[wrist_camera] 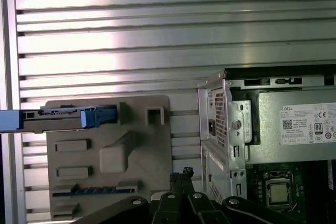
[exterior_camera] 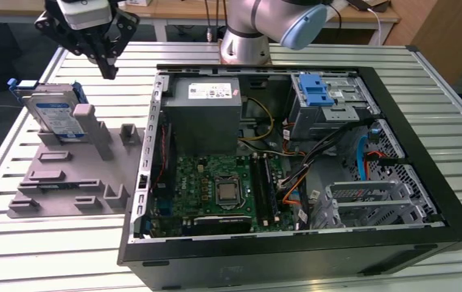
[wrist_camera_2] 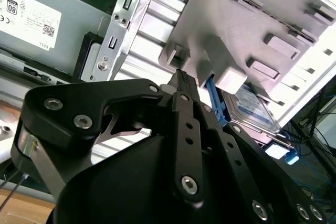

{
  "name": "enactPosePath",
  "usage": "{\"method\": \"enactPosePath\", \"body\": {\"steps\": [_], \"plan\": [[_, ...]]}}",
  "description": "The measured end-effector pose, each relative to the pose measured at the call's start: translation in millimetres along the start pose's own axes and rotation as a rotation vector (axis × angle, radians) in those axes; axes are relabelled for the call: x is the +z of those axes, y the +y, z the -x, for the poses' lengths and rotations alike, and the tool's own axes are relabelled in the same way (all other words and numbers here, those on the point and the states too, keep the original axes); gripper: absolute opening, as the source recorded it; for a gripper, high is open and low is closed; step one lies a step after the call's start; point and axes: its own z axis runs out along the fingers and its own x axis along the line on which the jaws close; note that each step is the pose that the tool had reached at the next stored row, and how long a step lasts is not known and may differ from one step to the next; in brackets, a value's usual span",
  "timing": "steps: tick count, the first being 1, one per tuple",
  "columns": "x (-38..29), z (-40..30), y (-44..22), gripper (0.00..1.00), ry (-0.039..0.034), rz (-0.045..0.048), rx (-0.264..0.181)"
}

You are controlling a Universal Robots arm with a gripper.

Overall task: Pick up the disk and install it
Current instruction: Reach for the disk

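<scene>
Since the disk [exterior_camera: 56,117] sits upright in the grey fixture [exterior_camera: 64,182], outside the open PC case [exterior_camera: 425,176], nothing's grabbed or installed yet. The gripper [exterior_camera: 111,74] hangs above it, pinched together on nothing. The first wrist view gives the disk edge-on; the exterior view shows its label, plus the drive cage [exterior_camera: 322,97].

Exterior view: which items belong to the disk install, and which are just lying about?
Job:
disk, upright in the grey holder
gripper, jaws shut, apart from the disk
computer case
drive cage with blue latch, likely

Not involved:
power supply
circuit board
cables
slatted table
</scene>
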Motion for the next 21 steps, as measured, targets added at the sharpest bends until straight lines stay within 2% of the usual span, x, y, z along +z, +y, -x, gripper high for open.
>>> {"method": "enactPosePath", "body": {"steps": [9, 21], "plan": [[0.1, -5.4, -0.4, 0.11, -0.0001, 0.0001, 0.0], [0.1, -7.5, 0.3, 0.11, 0.0, 0.0, 0.0]]}}
